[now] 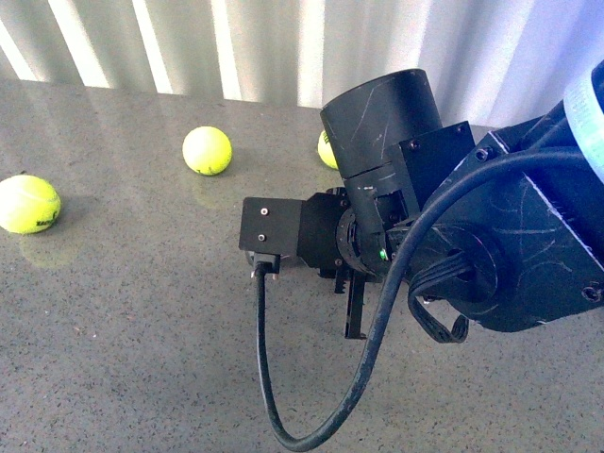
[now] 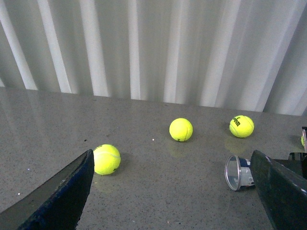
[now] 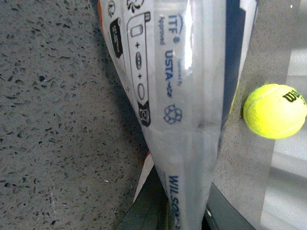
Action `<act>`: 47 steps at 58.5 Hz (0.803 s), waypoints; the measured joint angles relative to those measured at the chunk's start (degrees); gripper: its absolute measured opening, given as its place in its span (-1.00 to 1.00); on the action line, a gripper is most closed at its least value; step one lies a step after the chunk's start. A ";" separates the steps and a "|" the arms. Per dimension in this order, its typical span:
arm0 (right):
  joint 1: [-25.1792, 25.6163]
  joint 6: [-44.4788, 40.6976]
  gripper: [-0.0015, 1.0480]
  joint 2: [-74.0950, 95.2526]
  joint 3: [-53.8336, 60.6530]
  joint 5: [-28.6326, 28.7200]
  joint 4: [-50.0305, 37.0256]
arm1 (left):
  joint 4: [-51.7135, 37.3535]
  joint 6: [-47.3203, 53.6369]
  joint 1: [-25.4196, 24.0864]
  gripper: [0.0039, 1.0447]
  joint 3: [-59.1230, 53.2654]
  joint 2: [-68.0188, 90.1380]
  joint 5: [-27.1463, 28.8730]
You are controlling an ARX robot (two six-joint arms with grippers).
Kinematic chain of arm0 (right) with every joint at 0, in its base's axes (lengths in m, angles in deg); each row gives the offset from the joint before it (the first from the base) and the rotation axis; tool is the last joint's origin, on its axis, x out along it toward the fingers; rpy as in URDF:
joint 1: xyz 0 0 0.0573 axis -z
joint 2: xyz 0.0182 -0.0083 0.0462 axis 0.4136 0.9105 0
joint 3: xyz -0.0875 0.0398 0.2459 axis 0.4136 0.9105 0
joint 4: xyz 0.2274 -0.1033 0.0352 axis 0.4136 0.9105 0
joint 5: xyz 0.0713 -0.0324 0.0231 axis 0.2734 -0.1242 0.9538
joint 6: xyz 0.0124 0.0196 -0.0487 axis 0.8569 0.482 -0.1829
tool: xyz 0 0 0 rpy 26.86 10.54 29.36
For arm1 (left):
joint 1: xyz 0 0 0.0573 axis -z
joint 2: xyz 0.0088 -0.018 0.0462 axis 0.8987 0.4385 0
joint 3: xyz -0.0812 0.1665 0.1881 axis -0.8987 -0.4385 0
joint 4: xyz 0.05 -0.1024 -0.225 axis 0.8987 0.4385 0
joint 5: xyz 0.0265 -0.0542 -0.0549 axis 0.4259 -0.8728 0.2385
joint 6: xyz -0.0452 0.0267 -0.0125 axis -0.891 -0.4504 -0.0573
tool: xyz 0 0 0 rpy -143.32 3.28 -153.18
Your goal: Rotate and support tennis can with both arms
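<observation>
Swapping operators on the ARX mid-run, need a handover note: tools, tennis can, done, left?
Left tool: open, empty, short of the tennis can.
Right tool: at the can; label fills its wrist view, grip cannot be confirmed.
Can: lying on its side on the table, metal-rimmed end toward the left tool; tennis balls loose on the table nearby.
Done: right arm at the can.
Left: bring the left tool in for support, then rotate.

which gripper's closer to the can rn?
Right. The right gripper straddles the can, which fills its wrist view. The left gripper is open and set back; the can lies on the table ahead of it, off to one side.
</observation>
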 joint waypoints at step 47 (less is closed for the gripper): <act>1.62 1.05 0.90 -3.52 4.76 0.04 -1.38 | 0.00 0.00 0.00 0.87 0.00 0.00 0.00</act>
